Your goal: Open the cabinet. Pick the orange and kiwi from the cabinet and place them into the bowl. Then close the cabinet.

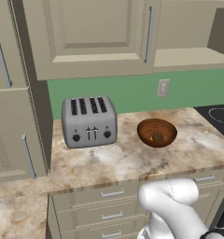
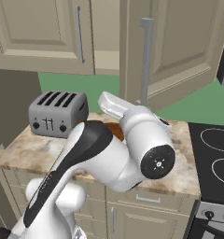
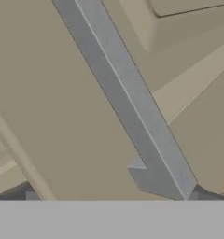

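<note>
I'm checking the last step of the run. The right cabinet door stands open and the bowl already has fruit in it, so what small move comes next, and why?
Probably push the open door toward shut. Its silver handle runs diagonally close across the hand view, just above the open gripper, which holds nothing. The bowl on the counter already holds a fruit, likely the kiwi; the orange cannot be made out.

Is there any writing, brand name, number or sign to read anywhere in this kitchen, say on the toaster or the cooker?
None can be read.
Silver four-slot toaster: plain dark knobs and levers, no lettering.
White wall outlet: blank.
Black stovetop: thin ring outlines, no numbers.
Stove knobs: too small to tell.
Beige wall cabinet: unmarked.
</note>
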Available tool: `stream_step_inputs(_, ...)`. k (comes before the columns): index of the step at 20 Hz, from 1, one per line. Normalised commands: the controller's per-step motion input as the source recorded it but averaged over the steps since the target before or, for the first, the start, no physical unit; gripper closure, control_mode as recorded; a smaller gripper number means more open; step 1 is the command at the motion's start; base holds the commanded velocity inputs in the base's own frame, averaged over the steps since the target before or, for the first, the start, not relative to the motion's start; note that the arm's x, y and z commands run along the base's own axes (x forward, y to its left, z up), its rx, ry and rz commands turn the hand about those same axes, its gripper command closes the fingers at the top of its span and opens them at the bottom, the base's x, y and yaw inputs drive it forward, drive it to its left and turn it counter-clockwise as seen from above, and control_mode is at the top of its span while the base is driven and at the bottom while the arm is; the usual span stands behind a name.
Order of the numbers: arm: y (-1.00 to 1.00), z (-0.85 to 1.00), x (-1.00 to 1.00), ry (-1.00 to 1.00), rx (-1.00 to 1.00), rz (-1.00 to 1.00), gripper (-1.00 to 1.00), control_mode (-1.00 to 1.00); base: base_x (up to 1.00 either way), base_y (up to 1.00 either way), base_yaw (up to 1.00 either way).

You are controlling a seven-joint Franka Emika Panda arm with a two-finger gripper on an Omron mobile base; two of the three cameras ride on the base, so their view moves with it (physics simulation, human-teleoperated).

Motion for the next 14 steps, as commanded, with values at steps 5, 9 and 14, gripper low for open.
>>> stream_step_inputs(5,0.44,-0.31,1.00,0.00,0.00,0.00,-1.00,-1.00,0.00,0.00,0.00)
stream_step_inputs(9,0.28,-0.28,1.00,0.00,0.00,0.00,-1.00,-1.00,0.00,0.00,0.00)
stream_step_inputs(14,0.26,-0.27,1.00,0.00,0.00,0.00,-1.00,-1.00,0.00,0.00,0.00)
